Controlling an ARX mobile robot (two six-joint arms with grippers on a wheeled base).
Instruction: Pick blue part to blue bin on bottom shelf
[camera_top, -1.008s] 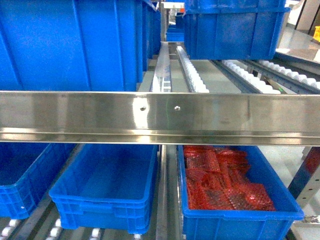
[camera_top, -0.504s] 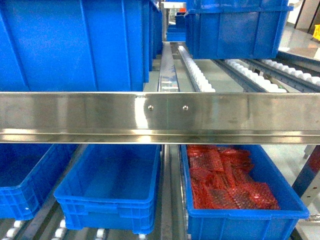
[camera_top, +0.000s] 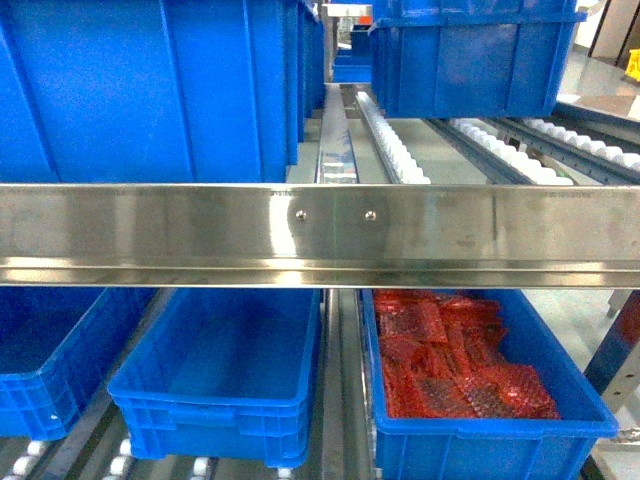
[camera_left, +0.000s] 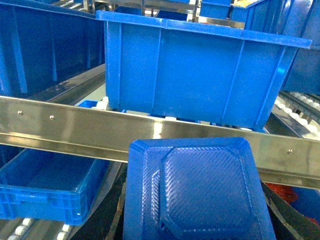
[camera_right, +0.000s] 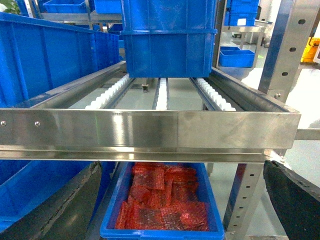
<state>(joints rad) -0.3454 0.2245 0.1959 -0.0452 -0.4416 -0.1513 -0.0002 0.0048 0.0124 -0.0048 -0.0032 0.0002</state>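
The left end effector (camera_left: 197, 220) is clamped on the blue part (camera_left: 197, 190); the right end effector's (camera_right: 185, 210) fingers stand apart. The blue bin (camera_top: 215, 400) sits on the bottom shelf (camera_top: 335, 400).

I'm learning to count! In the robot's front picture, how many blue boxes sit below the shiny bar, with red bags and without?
Crate with red bags: 1
Crates showing no bags: 2, the middle crate and the left crate, which is partly cut off
Total: 3
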